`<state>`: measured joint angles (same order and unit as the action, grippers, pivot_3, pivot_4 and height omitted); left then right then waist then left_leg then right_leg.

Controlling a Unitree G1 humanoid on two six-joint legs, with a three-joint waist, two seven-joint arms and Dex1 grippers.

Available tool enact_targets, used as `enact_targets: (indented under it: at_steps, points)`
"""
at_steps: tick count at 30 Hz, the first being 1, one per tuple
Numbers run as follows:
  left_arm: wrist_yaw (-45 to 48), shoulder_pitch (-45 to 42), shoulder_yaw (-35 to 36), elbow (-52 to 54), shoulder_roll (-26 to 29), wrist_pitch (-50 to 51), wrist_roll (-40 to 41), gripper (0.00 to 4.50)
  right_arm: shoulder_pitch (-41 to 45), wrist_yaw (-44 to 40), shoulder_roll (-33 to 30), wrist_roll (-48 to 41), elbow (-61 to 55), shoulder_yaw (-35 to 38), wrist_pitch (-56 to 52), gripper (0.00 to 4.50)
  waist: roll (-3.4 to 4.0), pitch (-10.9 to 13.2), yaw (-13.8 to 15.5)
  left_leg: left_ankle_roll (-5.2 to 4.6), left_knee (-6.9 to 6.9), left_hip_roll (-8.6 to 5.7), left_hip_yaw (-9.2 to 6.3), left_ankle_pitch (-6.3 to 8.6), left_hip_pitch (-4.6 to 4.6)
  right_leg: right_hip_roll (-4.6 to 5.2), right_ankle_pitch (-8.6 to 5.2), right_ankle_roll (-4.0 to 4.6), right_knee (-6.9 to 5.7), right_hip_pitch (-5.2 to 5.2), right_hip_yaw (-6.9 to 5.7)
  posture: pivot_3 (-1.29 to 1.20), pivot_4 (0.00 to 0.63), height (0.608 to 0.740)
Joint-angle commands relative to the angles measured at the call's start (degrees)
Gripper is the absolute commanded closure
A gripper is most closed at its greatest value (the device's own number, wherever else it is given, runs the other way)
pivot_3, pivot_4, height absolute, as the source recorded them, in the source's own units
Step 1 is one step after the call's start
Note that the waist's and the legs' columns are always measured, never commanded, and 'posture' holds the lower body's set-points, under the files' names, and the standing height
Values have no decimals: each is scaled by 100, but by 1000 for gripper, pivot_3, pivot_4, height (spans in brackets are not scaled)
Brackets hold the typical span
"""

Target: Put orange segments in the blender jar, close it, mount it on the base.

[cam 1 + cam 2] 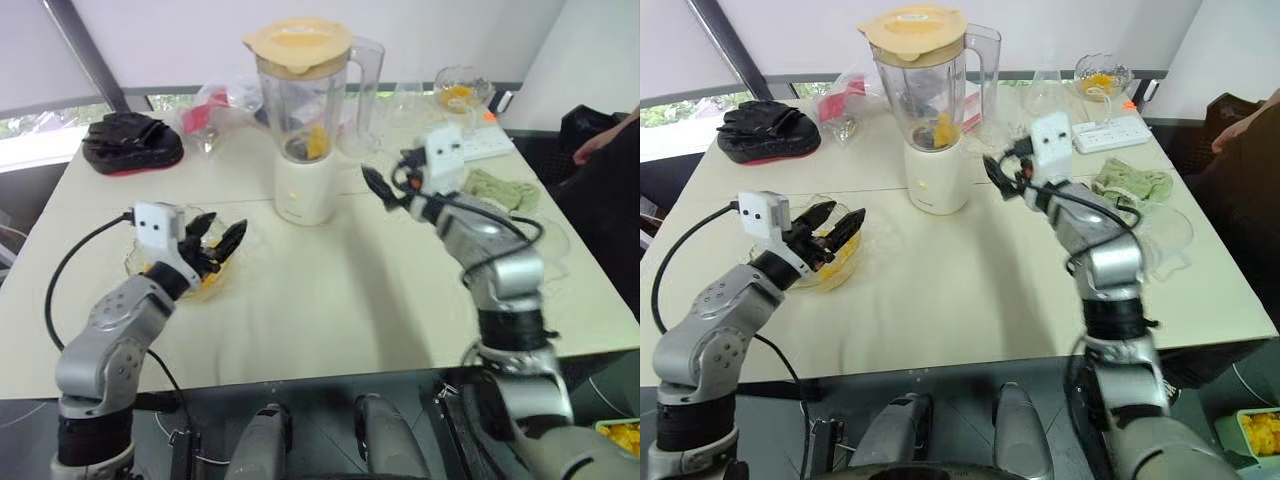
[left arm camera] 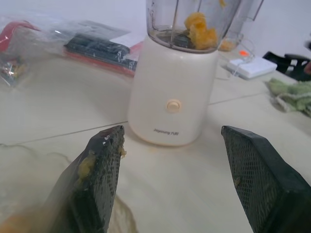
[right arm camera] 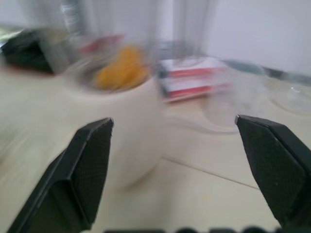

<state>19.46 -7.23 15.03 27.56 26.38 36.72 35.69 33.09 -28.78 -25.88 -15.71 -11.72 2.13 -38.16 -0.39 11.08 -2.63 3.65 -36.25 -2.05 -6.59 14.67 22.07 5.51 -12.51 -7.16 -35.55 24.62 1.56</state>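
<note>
Both claws: my left (image 1: pixel 215 245) part open, my right (image 1: pixel 385 190) gaping wide, both empty.
Jar (image 1: pixel 303 105): upper centre, lidded, seated on base (image 1: pixel 305 190).
Segments (image 2: pixel 200 30): inside, ready to blend.

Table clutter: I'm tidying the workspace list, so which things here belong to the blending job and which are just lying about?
Belong to the job:
blender jar, standing on the base
pale orange lid on the jar
orange segments in the jar
small glass bowl at the far edge

Just lying about:
black gloves
green cloth
white power strip
</note>
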Motion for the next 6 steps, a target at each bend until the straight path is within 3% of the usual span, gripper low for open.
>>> enact_targets:
  at_steps: [1, 6]
  points:
    - [108, 59, 318, 337, 173, -44, 173, 1167, -322, -990, -632, -520, -676, 172, 64, 334, -2, 1, 11, 0, -1, 0, 0, 0, 1, -1, 0, 0, 3, -2, -1, 0, 150, 740]
    - [157, 199, 398, 529, 267, -8, 299, 1167, -825, -1643, -1253, -1176, -1081, 610, -110, 334, -5, 3, 30, 0, -15, 1, 0, 0, 2, 0, -1, 2, 13, -15, 0, 0, 150, 740]
